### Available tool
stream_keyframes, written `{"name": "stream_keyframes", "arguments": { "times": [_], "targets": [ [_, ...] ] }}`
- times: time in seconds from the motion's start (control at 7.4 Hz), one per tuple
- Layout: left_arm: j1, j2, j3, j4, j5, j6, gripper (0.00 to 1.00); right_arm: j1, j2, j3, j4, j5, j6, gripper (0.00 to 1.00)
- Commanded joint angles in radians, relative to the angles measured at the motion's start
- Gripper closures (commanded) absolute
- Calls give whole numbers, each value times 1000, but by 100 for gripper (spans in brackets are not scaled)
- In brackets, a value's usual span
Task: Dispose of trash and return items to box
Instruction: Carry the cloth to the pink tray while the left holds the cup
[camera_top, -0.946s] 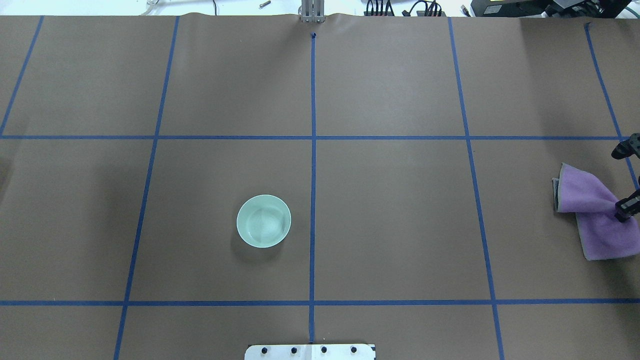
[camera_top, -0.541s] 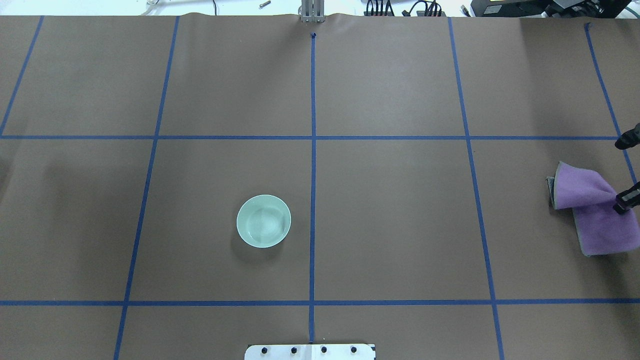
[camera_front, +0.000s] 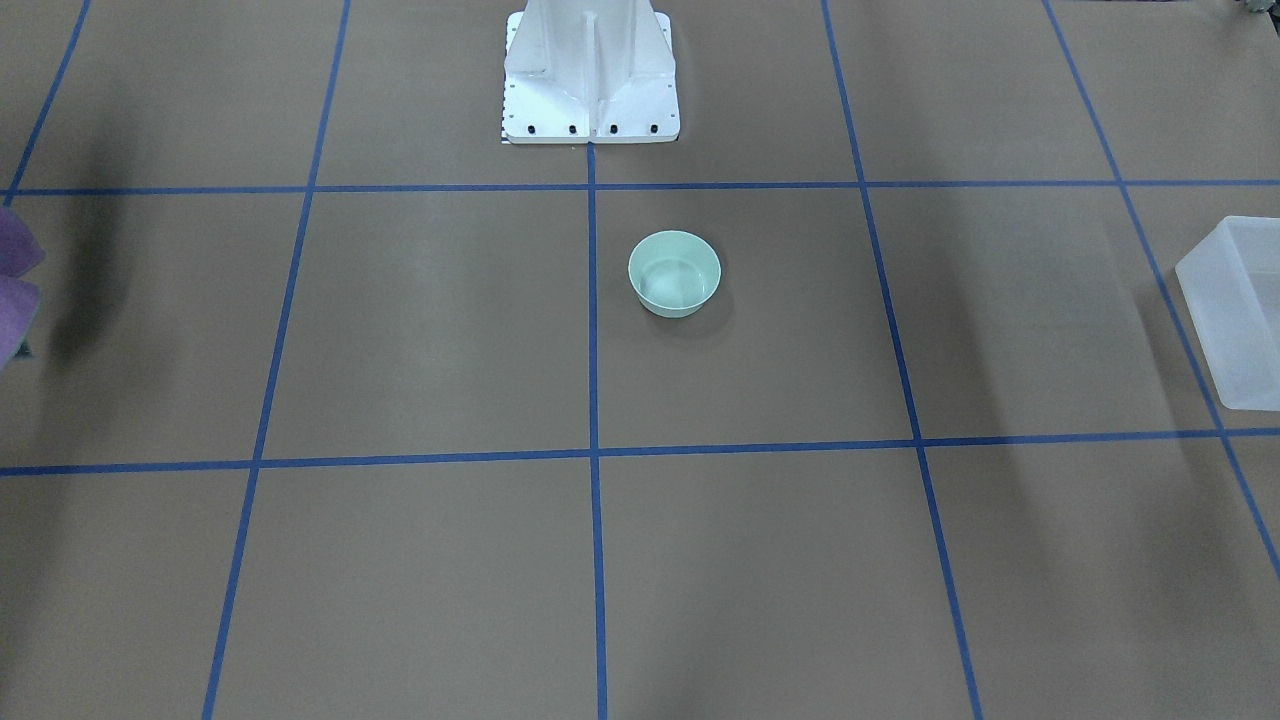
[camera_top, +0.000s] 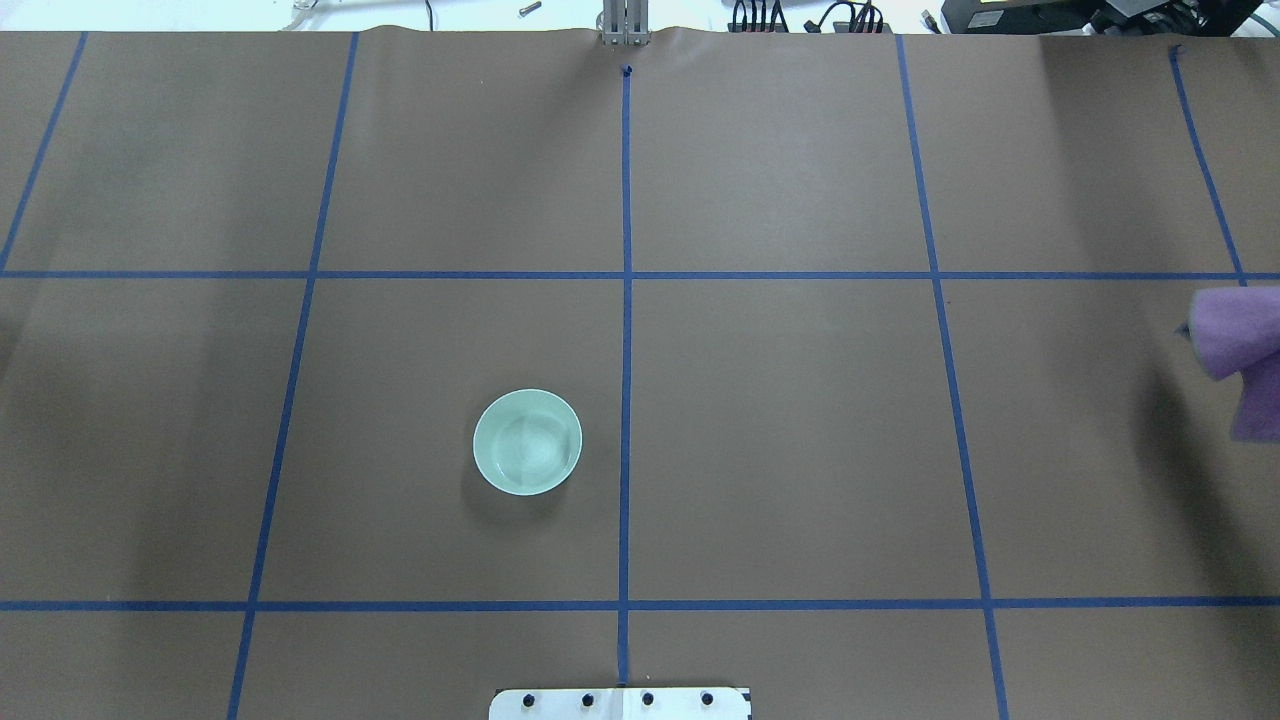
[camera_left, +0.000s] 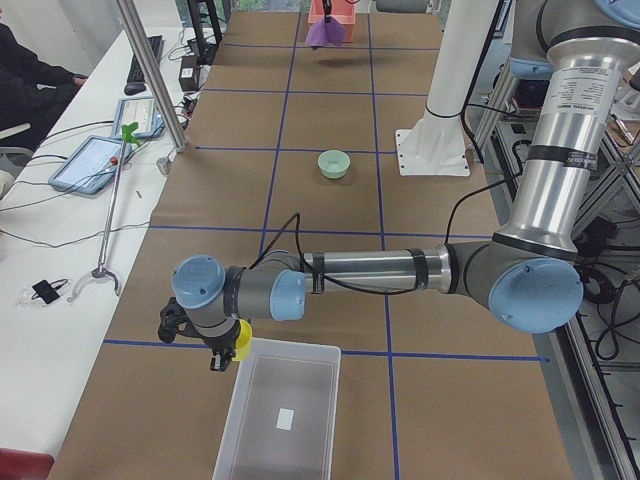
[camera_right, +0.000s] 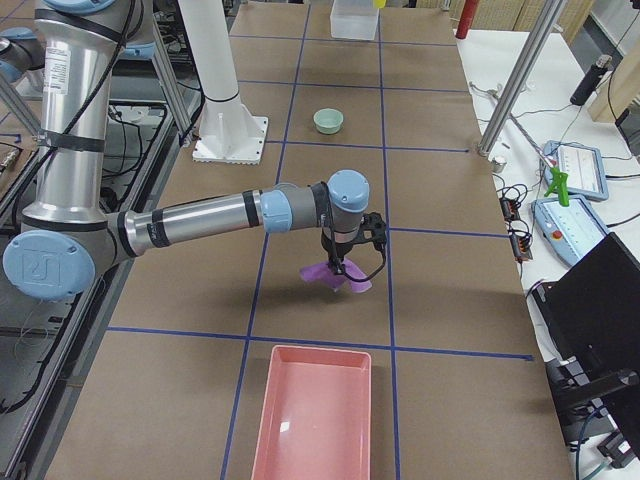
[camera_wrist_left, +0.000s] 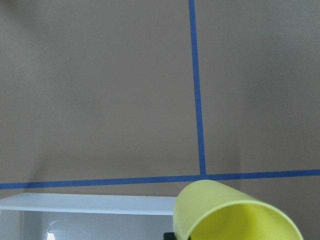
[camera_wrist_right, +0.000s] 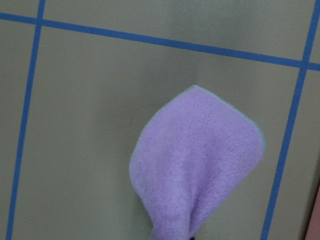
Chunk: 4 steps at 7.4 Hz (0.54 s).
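Cloth (camera_top: 1240, 345) lifted off counter (camera_top: 800, 450) at 3 o'clock, pinched by right claw (camera_right: 343, 265) | cup (camera_wrist_left: 215, 212) clamped in left claw (camera_left: 228, 352) | disposal judged next

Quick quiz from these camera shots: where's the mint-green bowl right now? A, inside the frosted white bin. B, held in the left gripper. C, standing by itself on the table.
C: the mint-green bowl stands upright on the table with nothing touching it; the frosted bin shows no bowl inside, and the left gripper carries the yellow cup.
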Motion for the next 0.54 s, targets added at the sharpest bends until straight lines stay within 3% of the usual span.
{"name": "stream_keyframes", "arguments": {
  "times": [0.0,0.41],
  "targets": [
    [2,52,-7,-13,-1,-2,100,101,44,94,-168,4,0,100],
    [23,106,0,-25,-3,-2,100,200,57,99,-186,4,0,100]
  ]
}}
